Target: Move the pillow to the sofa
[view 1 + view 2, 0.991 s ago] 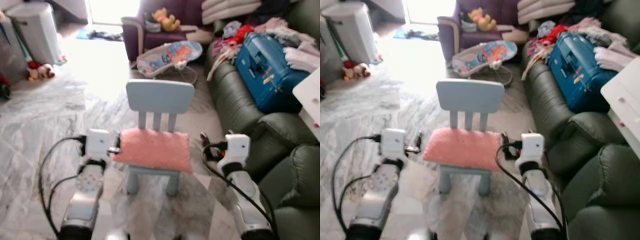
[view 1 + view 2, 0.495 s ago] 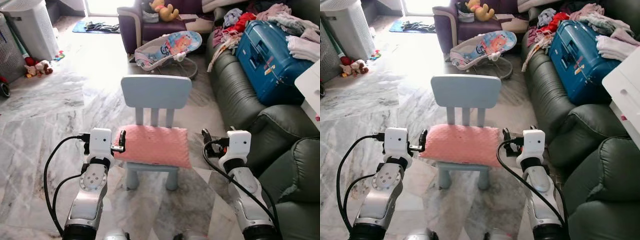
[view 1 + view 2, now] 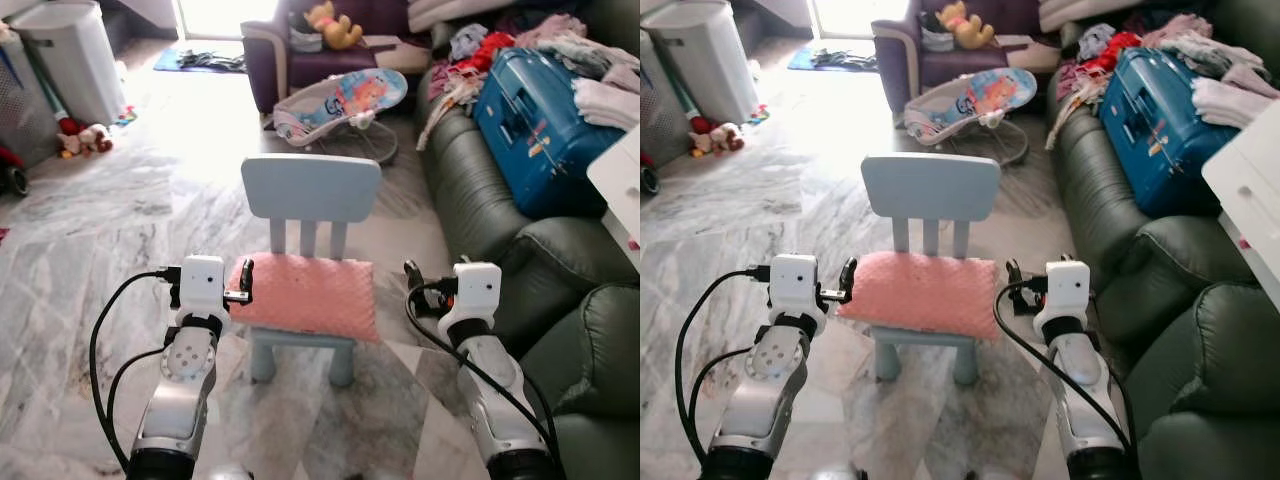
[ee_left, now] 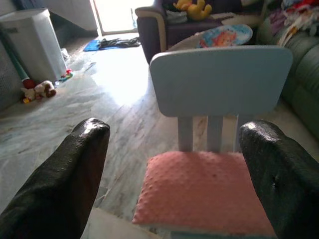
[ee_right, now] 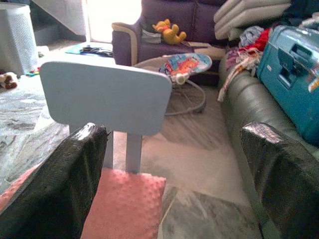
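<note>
A pink bumpy pillow (image 3: 307, 296) lies flat on the seat of a small light-blue chair (image 3: 311, 188) straight ahead. My left gripper (image 3: 243, 281) is open at the pillow's left edge. The left wrist view looks across the pillow (image 4: 202, 193) between the wide-apart fingers (image 4: 60, 189). My right gripper (image 3: 411, 280) is open just off the pillow's right side, and the pillow's corner (image 5: 130, 205) shows beside its fingers (image 5: 283, 176). The dark green sofa (image 3: 480, 215) runs along the right.
On the sofa lie a blue suitcase (image 3: 535, 125) and piled clothes (image 3: 597, 85). A baby bouncer (image 3: 340, 103) and a purple armchair (image 3: 300, 45) stand behind the chair. A white bin (image 3: 62, 60) and toys are at far left. Marble floor (image 3: 90, 235) lies open to the left.
The camera has shifted slightly. Both grippers stay open at the pillow's two sides, and the pillow has not moved on the chair.
</note>
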Controlling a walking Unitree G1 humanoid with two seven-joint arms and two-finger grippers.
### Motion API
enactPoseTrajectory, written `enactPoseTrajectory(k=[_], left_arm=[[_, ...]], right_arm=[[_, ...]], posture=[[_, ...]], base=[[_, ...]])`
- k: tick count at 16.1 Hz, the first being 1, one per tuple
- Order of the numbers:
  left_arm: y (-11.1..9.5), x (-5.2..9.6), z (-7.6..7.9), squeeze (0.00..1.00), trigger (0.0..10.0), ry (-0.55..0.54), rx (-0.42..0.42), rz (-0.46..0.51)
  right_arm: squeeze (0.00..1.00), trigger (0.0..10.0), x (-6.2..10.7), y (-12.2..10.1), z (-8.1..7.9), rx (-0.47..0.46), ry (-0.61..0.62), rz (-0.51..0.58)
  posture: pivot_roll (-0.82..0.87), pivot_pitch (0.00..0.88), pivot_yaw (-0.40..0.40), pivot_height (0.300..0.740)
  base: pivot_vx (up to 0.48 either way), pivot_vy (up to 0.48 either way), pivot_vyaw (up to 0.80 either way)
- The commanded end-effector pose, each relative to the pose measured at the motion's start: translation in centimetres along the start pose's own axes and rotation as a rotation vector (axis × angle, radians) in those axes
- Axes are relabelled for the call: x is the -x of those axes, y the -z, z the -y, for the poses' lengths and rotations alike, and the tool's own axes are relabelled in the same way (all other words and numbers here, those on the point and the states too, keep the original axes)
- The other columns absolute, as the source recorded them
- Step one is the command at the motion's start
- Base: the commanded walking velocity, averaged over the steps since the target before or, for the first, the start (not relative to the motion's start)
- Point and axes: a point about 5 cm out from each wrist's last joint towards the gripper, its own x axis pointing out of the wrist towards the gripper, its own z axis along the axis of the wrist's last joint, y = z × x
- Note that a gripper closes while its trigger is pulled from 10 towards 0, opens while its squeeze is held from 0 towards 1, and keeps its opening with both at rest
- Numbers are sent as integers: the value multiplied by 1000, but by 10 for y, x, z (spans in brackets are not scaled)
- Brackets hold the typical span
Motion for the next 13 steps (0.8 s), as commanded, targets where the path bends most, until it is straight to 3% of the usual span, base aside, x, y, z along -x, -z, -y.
enactPoseTrajectory(k=[1,13], left_arm=[[-5,-3,3,0,10000,17,3,18],[-2,-2,3,0,10000,14,6,10]], right_arm=[[0,10000,-4,-5,3,8,6,19],[0,10000,-4,-4,1,14,-7,20]], posture=[[13,0,-42,740],[14,0,-48,740]], base=[[349,0,0],[337,0,0]])
